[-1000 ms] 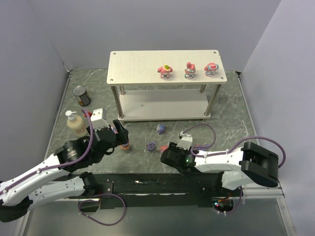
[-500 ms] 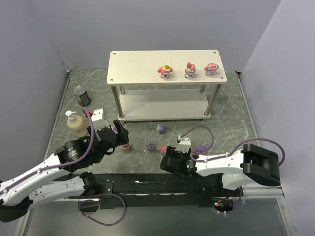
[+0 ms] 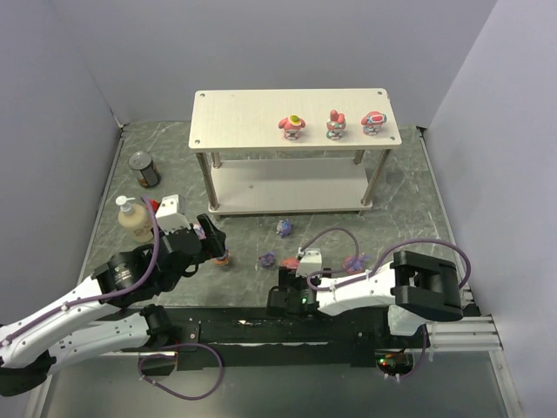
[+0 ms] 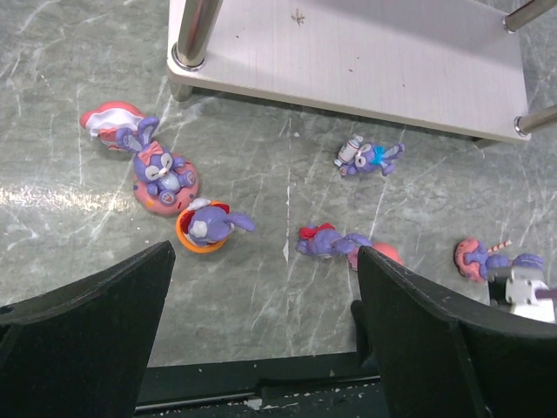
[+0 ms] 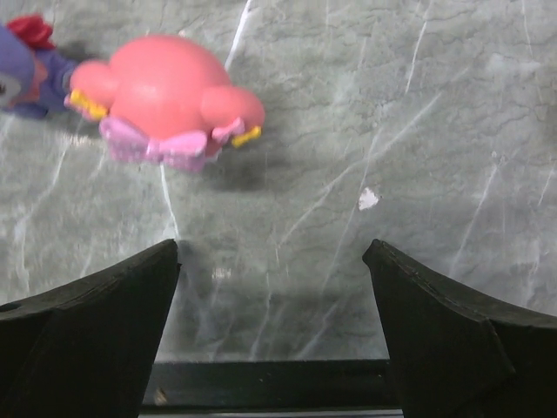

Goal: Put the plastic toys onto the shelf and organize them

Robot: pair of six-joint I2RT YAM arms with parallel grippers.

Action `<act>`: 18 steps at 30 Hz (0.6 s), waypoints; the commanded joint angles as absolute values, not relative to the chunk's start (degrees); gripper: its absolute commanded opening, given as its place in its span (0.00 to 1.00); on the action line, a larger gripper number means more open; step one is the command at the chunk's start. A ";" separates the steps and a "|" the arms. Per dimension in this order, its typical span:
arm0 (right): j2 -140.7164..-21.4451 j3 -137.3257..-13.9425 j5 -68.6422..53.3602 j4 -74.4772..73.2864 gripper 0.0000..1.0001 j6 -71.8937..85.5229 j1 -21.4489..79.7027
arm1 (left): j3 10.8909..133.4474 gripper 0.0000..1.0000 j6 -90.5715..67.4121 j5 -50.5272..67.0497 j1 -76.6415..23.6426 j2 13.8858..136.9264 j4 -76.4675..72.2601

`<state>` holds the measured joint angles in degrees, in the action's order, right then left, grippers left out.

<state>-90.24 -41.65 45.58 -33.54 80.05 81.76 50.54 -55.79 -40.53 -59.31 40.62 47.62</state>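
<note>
Grey marbled bench (image 3: 409, 218), pale walls. The shelf (image 3: 252, 122) stands at the far side with three plastic toys (image 3: 293, 126) on its top board; the rest lie on the bench in front. The left end effector (image 4: 261, 287) and right end effector (image 5: 271, 261) are both spread and empty. A pink toy (image 5: 165, 109) lies just ahead of the right one, so a pick seems to be beginning: advance, straddle it, then close.

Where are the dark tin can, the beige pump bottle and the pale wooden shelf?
dark tin can (image 3: 145, 170), top view, side wall.
beige pump bottle (image 3: 137, 225), top view, body.
pale wooden shelf (image 3: 244, 117), top view, top board.
</note>
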 commanded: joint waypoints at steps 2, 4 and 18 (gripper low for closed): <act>-93.96 -40.69 38.67 -31.66 0.96 76.74 78.58 | 50.27 0.92 -55.81 -39.90 -59.06 39.37 45.79; -94.39 -41.22 38.41 -30.15 0.96 74.02 77.61 | 50.45 0.92 -55.72 -39.99 -58.97 39.46 45.97; -97.56 -42.89 37.27 -24.09 0.95 66.80 72.69 | 50.63 0.93 -55.28 -40.17 -59.06 40.43 45.53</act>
<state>-94.13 -45.06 44.73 -24.71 69.17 74.65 50.43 -55.75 -40.27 -59.31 40.12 47.40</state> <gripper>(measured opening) 0.956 0.930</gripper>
